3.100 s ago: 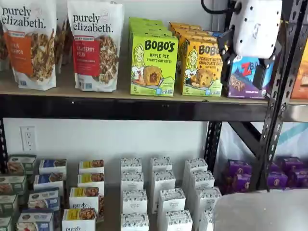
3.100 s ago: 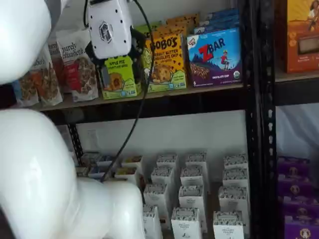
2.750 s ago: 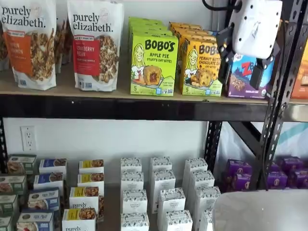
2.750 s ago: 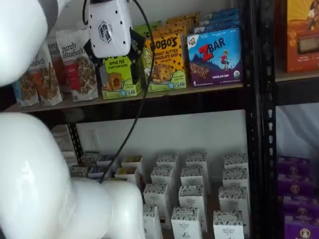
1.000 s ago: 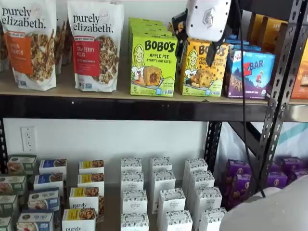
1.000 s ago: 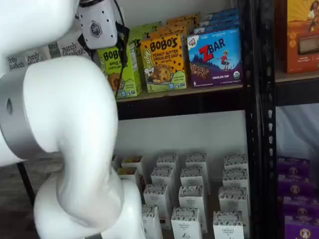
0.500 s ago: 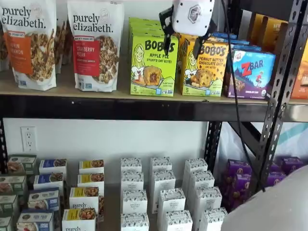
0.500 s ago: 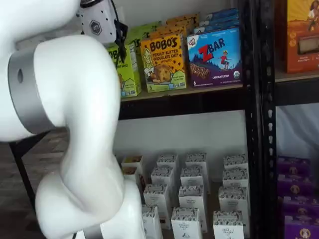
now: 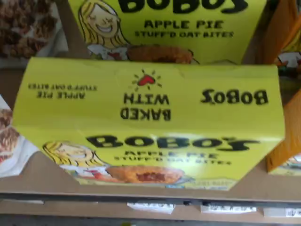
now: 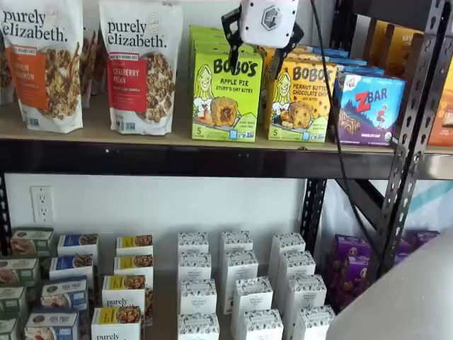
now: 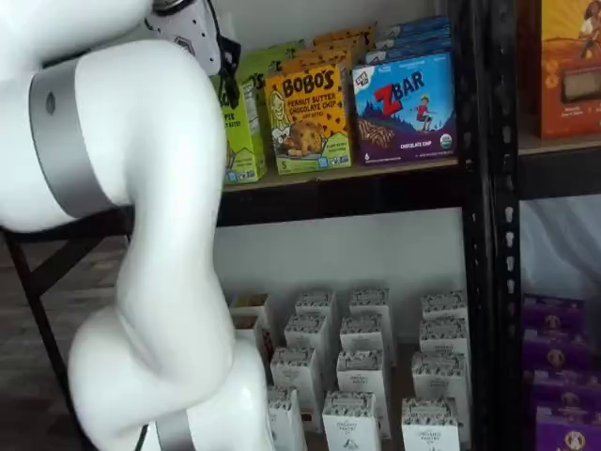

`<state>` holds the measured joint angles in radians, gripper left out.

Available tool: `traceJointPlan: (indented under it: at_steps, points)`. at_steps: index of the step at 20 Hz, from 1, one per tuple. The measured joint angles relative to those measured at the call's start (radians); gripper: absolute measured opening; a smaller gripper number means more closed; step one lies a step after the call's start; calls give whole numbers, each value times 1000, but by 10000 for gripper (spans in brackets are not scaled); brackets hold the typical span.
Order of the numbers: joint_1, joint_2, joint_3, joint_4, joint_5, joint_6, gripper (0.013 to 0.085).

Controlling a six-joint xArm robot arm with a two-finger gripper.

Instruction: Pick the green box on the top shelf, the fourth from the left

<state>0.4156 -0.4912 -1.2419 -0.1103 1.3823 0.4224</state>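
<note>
The green box (image 10: 225, 95) stands upright at the front of a row on the top shelf (image 10: 177, 136), printed with "BOBO'S APPLE PIE". My gripper (image 10: 255, 53) hangs in front of its upper right corner, white body above. The black fingers (image 10: 230, 34) are open with a plain gap and hold nothing. The wrist view looks down on the lid and front face of the green box (image 9: 150, 99), with another such carton behind it. In a shelf view only a strip of the green box (image 11: 242, 122) shows past my arm, with the gripper body and one finger (image 11: 225, 52) above it.
A yellow-orange Bobo's box (image 10: 297, 99) stands close on the right, then a ZBar box (image 10: 368, 106). Granola bags (image 10: 141, 67) stand on the left. A black rack upright (image 10: 414, 106) is at the right. White cartons (image 10: 241, 283) fill the lower shelf. My arm (image 11: 141, 188) hides the shelves' left part.
The gripper has moved left and slightly up, from in front of the yellow-orange box to the green box's upper right corner. Its fingers have stayed open.
</note>
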Motion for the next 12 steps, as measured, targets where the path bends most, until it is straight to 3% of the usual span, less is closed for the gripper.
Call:
traceJointPlan:
  at_steps: [12]
  points:
    - [-12, 53, -22, 23, -25, -12, 850]
